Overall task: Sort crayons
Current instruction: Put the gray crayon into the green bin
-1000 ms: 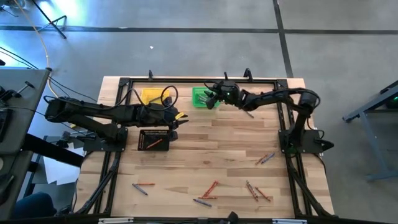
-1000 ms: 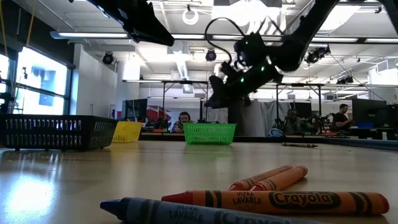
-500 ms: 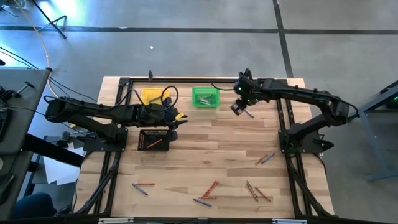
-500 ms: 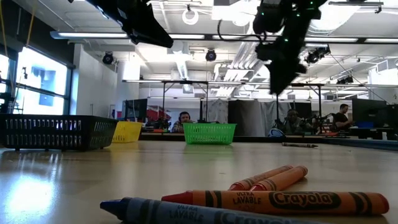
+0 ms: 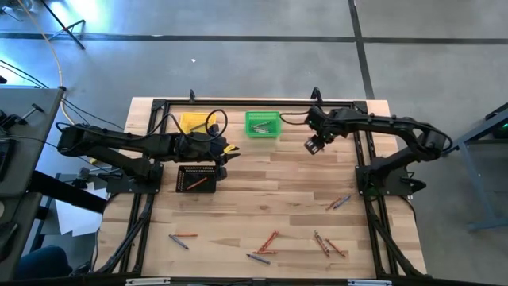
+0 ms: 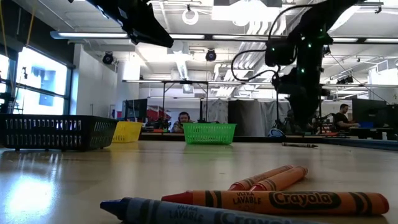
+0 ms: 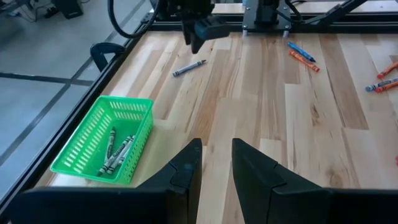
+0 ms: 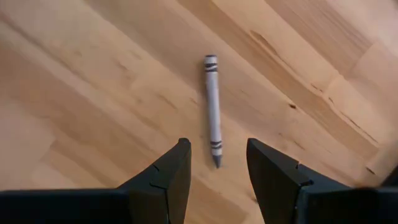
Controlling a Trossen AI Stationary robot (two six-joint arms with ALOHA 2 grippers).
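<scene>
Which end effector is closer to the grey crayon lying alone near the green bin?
The right end effector is closer: it hangs just above the grey crayon. The left end effector waits across the table, beyond the green bin.

Table [image 5: 270, 199]: I see light wood planks inside a dark frame.
Grey crayon [image 8: 213, 109]: lies flat on bare wood directly below my right gripper [image 8: 216, 180], between its spread fingers.
Green bin [image 5: 263, 124]: just beside that gripper, holding grey crayons.
Yellow bin [image 5: 193, 122]: just beyond my left gripper [image 5: 229, 151].
Black bin [image 5: 197, 178]: near the left gripper, with an orange crayon inside.
Loose crayons [image 5: 267, 242]: scattered well apart from both grippers, along the near edge.
</scene>
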